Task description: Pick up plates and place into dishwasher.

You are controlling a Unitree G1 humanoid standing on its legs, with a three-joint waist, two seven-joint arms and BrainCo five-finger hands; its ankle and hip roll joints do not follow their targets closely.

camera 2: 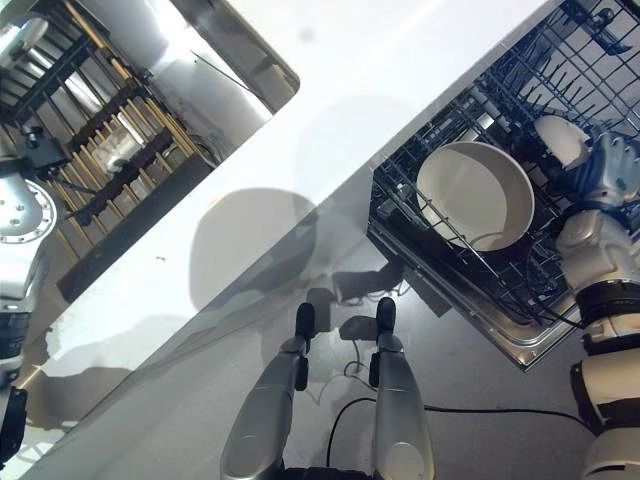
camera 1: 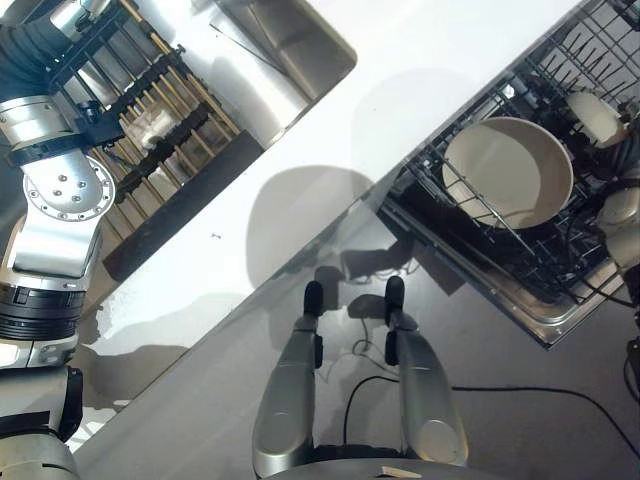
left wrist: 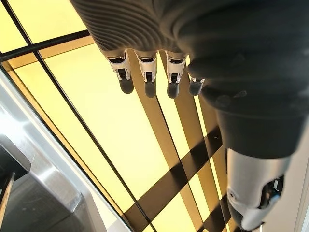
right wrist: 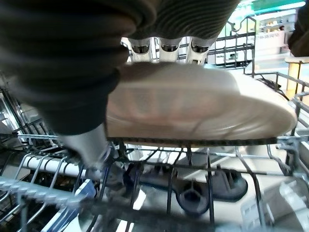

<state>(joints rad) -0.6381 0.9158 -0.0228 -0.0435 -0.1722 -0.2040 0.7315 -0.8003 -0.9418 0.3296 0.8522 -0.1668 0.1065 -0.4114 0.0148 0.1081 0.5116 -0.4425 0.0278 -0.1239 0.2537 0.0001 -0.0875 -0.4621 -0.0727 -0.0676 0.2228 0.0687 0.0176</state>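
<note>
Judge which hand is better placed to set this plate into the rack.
Right. The right hand is already over the dishwasher rack with a plate against its fingers; the left hand is over the drying rack.

Glazed cream bowl (camera 1: 508, 170) gleams smooth and glossy in the dark wire rack (camera 2: 470, 255), whose thin metal rods look coated and slightly shiny. The plate (right wrist: 203, 104) under the right hand (right wrist: 166, 46) shows a smooth, satin ceramic face, while the hand's ribbed cover looks matt and rubbery. The counter (camera 1: 300, 190) is a smooth white surface with a soft sheen, the sink (camera 1: 290, 50) brushed steel, the drying rack (camera 1: 160, 120) dark frame with wood-like slats.
</note>
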